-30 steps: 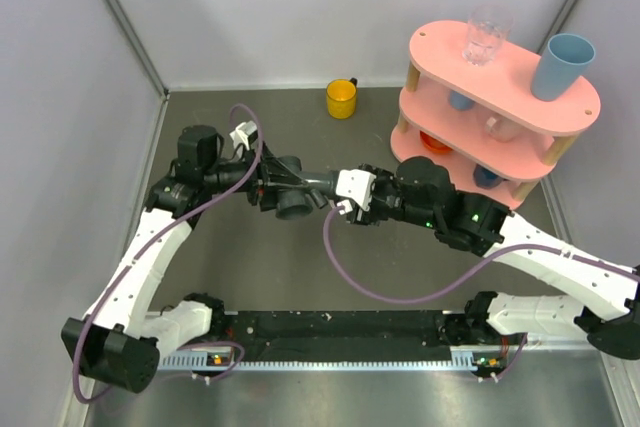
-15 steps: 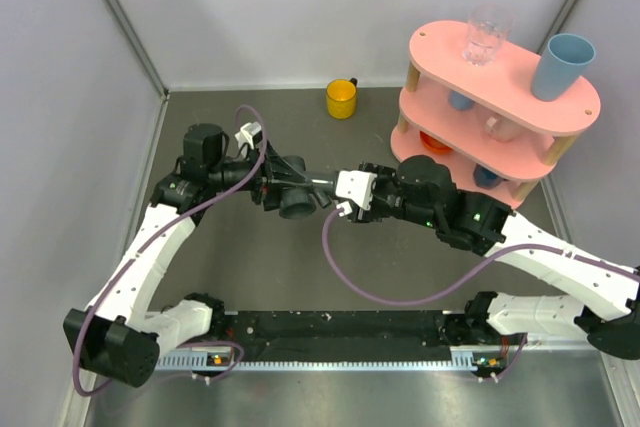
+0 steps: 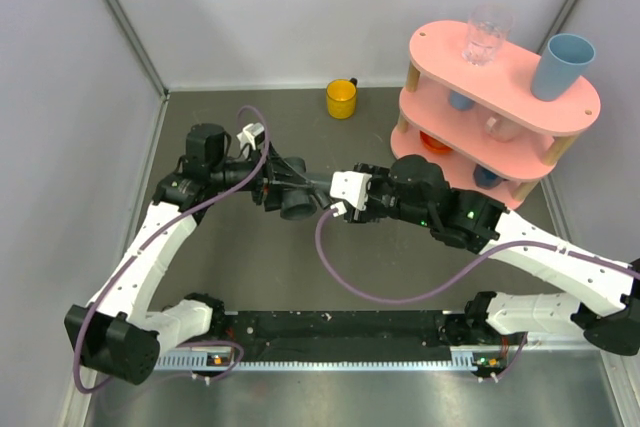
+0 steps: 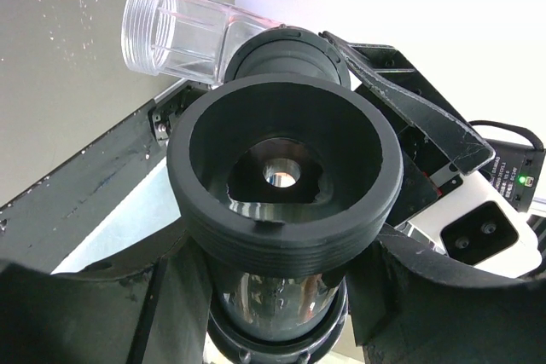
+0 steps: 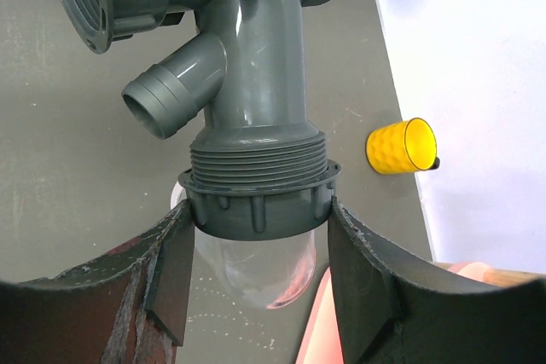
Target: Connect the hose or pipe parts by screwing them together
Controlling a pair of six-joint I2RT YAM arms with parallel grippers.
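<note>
The dark grey T-shaped pipe fitting point(image 3: 290, 192) hangs above the table's middle between both arms. My left gripper point(image 3: 264, 187) is shut on its body; in the left wrist view the fitting's wide threaded end point(image 4: 286, 168) faces the camera, with my left gripper point(image 4: 277, 291) clamped round the barrel below it. The clear tubular piece point(image 4: 175, 36) sticks out past it to the upper left. In the right wrist view my right gripper point(image 5: 256, 210) is shut on the piece's grey collar point(image 5: 256, 202), which sits on the fitting's threads point(image 5: 256, 159). My right gripper point(image 3: 330, 199) meets the fitting from the right.
A pink tiered shelf point(image 3: 440, 52) stands at the back right, with a clear drinking glass point(image 3: 487, 35) and a blue cup point(image 3: 562, 65) on top. A yellow cup point(image 3: 341, 99) lies near the back wall. A purple cable point(image 3: 345, 282) loops under the right wrist.
The right wrist has shifted slightly left and turned a little with the collar; its cable loop swung left. The left arm barely moved.
</note>
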